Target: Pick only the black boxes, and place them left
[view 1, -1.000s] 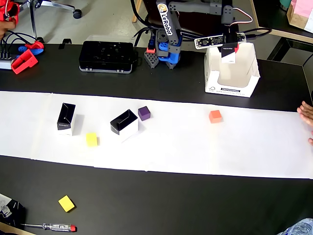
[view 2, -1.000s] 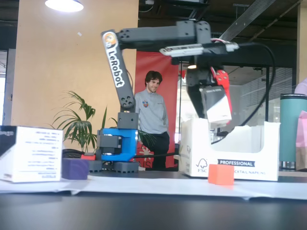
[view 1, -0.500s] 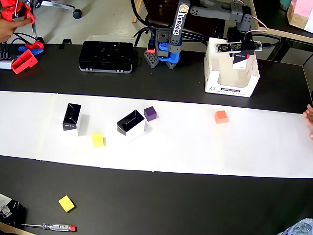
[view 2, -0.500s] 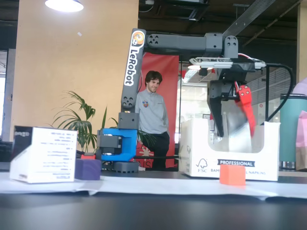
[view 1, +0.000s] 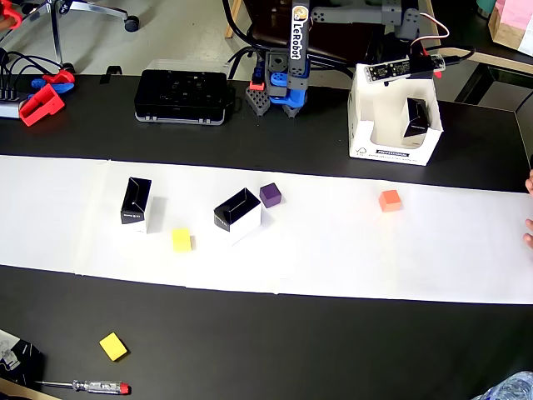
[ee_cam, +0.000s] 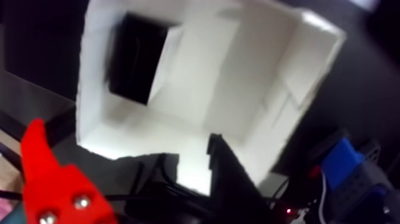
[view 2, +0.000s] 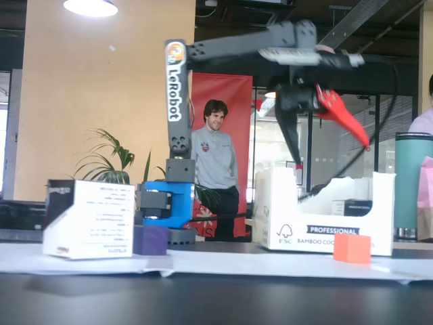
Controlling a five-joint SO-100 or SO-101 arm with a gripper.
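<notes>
One black box (view 1: 416, 118) lies inside the white cardboard tray (view 1: 391, 152), against its right wall in the overhead view; it also shows in the wrist view (ee_cam: 137, 59) and the fixed view (view 2: 357, 206). My gripper (view 2: 334, 156) hangs open above the tray with nothing between the red finger (view 2: 342, 115) and the black one. In the wrist view the gripper (ee_cam: 125, 134) looks straight down into the tray. Two more black boxes (view 1: 136, 202) (view 1: 238, 213) stand on the white paper strip (view 1: 333, 250).
On the strip lie a purple cube (view 1: 269, 195), a yellow cube (view 1: 181, 240) and an orange cube (view 1: 389, 201). Another yellow cube (view 1: 112, 346) and a screwdriver (view 1: 83, 386) lie front left. A flat black case (view 1: 181, 95) sits beside the arm base. A hand (view 1: 526, 208) shows at the right edge.
The gripper has opened and let go of the black box, which now lies in the white tray. The boxes and cubes on the paper strip have all shifted to the right.
</notes>
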